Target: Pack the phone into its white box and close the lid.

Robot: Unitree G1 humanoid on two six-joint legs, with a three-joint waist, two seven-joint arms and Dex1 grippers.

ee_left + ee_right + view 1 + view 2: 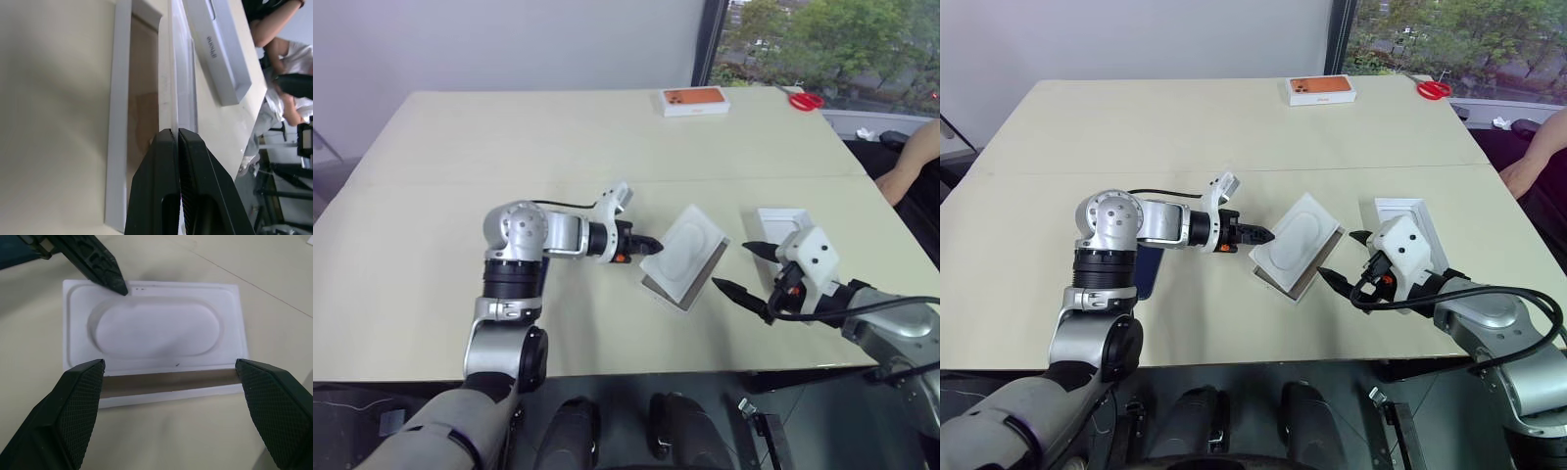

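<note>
The phone (pixel 1148 274) is not in play yet: it looks like the dark blue sliver lying flat on the counter (pixel 509 127) at the left, partly hidden under your left forearm.

Start at your left tool (pixel 651 242). Its two black fingers are pinched tight on the left long edge of the thin white insert (pixel 690 253), a flat moulded sheet with a smooth oval recess pressed into it. You hold the insert tilted, its gripped edge raised. Directly beneath sits the white box (pixel 166 394), a shallow cardboard tray with a thin rim, its inside showing as a dark strip along the near side.

Box and insert share one long axis, running near-left to far-right across the counter. This is the relation that counts: the insert covers the tray's opening, and the phone lies to the left of both. By my reading, the insert has to settle into the tray before anything else goes in.

Your right tool (pixel 732 264) hangs just right of the tray with its textured fingers spread wide and nothing between them, pointing across at the tray's near long side. It is the free one, but the left arm is much nearer the phone.

Just behind the right tool lies the lid (pixel 781 220), white with crisp square walls. Far off at the back of the counter are a white box printed with an orange phone (pixel 695 101) and red scissors (pixel 806 100). A person's arm (pixel 911 162) shows at the right edge.
</note>
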